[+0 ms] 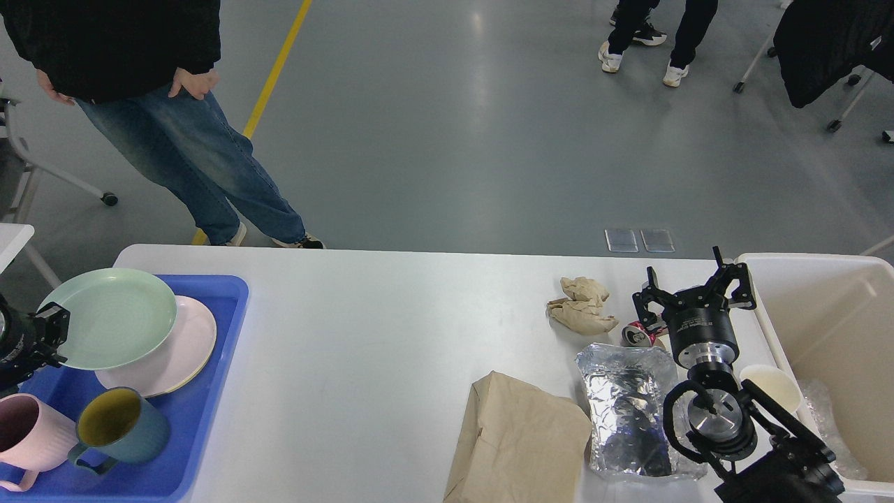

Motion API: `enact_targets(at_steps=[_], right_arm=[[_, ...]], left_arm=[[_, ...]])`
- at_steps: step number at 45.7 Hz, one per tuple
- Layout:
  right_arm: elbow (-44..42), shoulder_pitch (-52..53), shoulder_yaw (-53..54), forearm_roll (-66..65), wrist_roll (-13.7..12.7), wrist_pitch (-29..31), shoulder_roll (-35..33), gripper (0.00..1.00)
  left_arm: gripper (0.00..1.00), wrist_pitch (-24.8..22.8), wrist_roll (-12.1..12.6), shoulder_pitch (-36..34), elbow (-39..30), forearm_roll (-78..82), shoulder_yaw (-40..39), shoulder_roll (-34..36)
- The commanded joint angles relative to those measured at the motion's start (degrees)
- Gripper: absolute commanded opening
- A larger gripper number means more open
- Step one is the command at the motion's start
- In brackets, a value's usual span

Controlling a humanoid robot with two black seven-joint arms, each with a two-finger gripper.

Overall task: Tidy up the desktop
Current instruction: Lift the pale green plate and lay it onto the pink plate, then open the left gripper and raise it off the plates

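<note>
The white desktop (363, 335) fills the lower view. On its right part lie a crumpled brown paper (583, 314), a flat brown paper bag (517, 440), a silver foil bag (628, 412), a crushed red can (639, 335) and a white paper cup (772, 388). My right gripper (693, 288) is open and empty, just right of the can and behind the foil bag. My left gripper (50, 337), at the left edge, grips the rim of a green plate (112, 318) that lies tilted over a pink plate (185, 342).
A blue tray (209, 405) at the left holds the plates, a pink mug (28, 433) and a teal mug (119, 426). A cream-white bin (831, 328) stands at the right edge with clear plastic wrap (824, 419) inside. A person in jeans (195, 161) stands behind the table.
</note>
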Motion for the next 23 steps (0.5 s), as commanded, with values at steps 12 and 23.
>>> enact_targets(at_steps=[12,23], right_arm=[[0.0,0.0,0.0,0.0,0.0,0.0,0.0,1.0],[0.0,0.0,0.0,0.0,0.0,-0.1,0.0,1.0]], left_arm=[[0.0,0.2,0.1,1.0,-0.4,2.0,-1.5,-1.1],[0.0,0.2,0.1,2.3,-0.5,2.0,-3.5,-1.1]])
